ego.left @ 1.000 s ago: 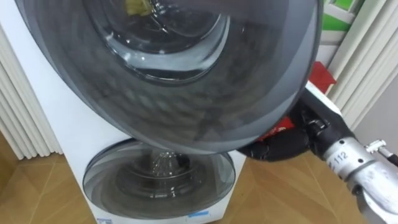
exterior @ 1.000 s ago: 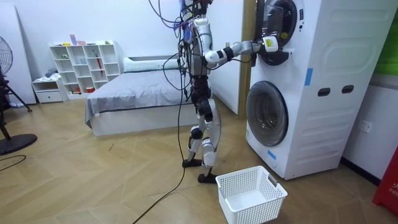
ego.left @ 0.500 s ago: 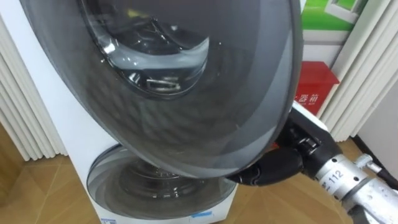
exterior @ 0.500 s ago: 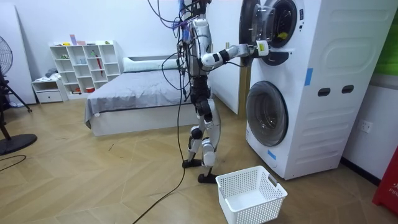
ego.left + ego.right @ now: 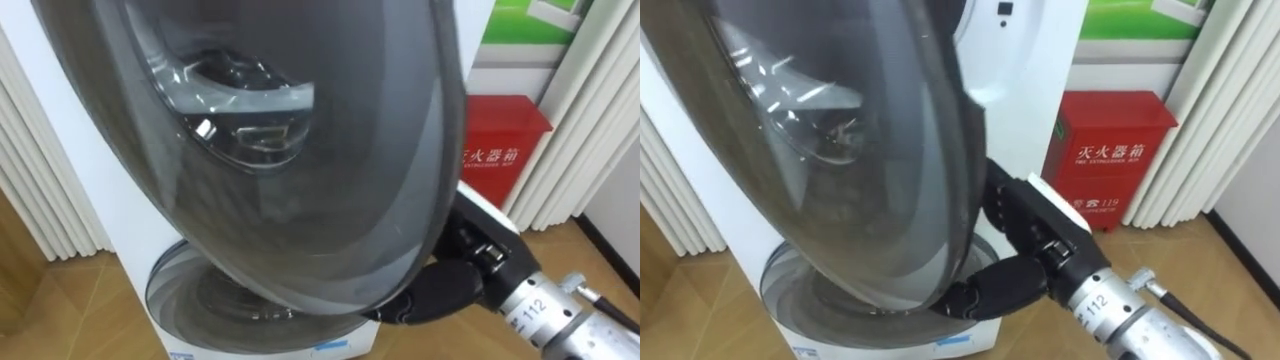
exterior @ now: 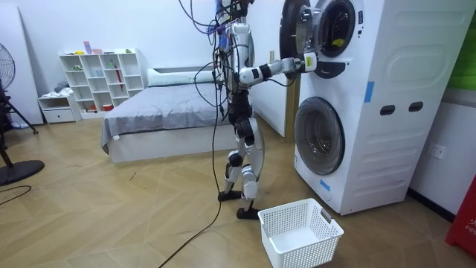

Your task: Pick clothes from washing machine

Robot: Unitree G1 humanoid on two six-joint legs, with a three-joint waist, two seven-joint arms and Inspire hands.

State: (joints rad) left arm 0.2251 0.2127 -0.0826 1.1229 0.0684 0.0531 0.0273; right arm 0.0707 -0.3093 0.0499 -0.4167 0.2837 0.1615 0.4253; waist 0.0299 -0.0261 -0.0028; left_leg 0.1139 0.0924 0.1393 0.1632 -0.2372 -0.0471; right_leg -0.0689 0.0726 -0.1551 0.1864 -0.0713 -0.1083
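A yellowish cloth lies inside the upper drum of the washing machine, seen in the room view through the round opening; neither hand touches it. The upper door, a large dark tinted disc with a clear glass bowl at its middle, stands swung out from the machine's front and hangs close before the head camera. The right hand rests open against this door at its lower right edge: one black finger runs along the outer side of the rim while the rest of the hand lies behind it, so the rim is between them. The right arm is stretched out from the shoulder to reach it.

Below, the lower door is closed against the white cabinet. A red box stands on the floor just beside the machine, against pale vertical slats.

In the room view the robot stands upright on the wooden floor, facing the machine. A white basket sits on the floor near its feet, in front of the lower door. Behind the robot are a bed and a white shelf
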